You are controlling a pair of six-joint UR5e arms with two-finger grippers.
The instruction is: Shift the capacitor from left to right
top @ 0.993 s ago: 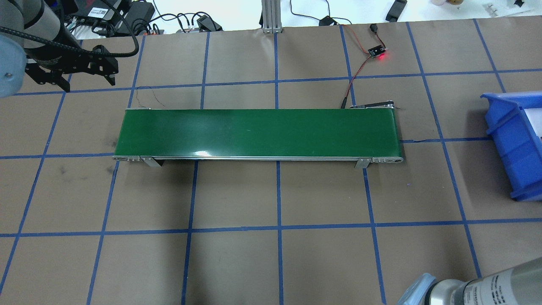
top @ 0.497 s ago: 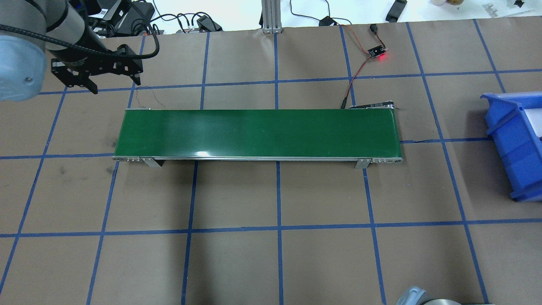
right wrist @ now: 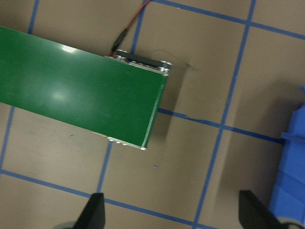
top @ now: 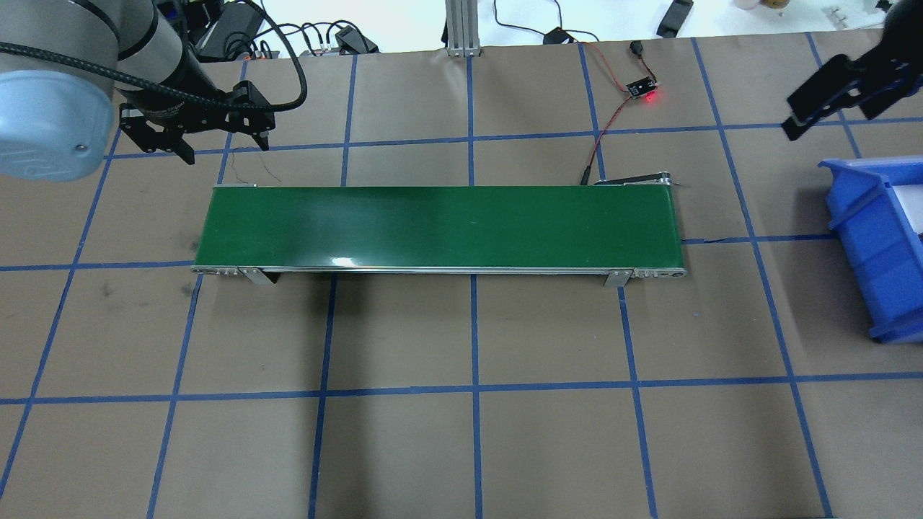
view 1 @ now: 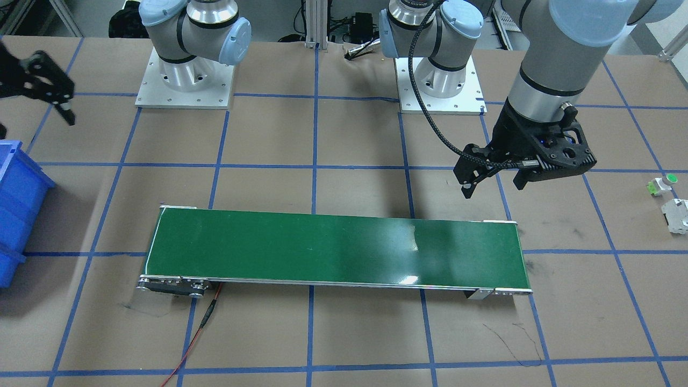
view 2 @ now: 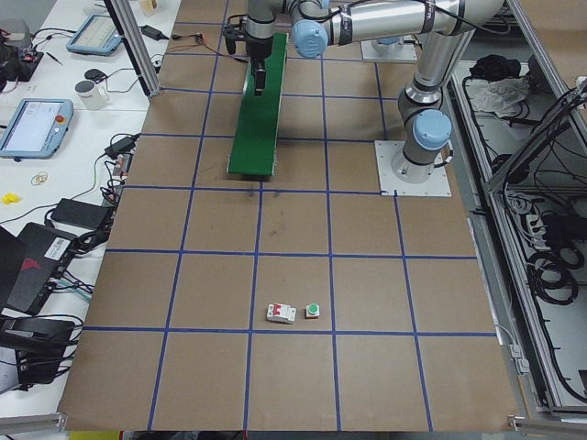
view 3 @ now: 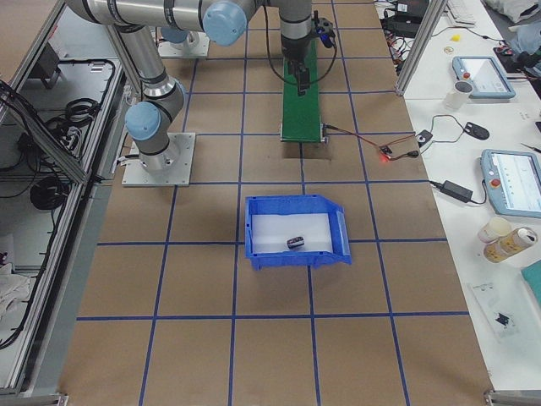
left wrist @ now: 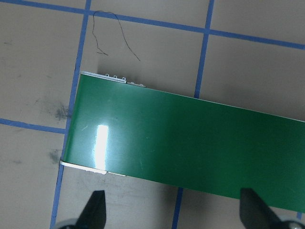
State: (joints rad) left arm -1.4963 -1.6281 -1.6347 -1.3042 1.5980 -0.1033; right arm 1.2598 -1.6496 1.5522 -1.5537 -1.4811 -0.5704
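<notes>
Where the brown paper-covered counter (top: 548, 447) with its blue tape grid carries the long green conveyor belt (top: 440, 227), the blue plastic bin (view 3: 296, 259) sits apart, beyond the belt's right end. The left hand (top: 227, 150) hangs above the belt's left end and the right hand (right wrist: 172, 214) between belt and bin, both spread and empty. The small dark capacitor (view 3: 295, 243) lies on the bin's white floor.

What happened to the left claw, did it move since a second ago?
Yes. In the overhead view the left gripper has slid rightward, closer to the left end of the green conveyor belt.
</notes>
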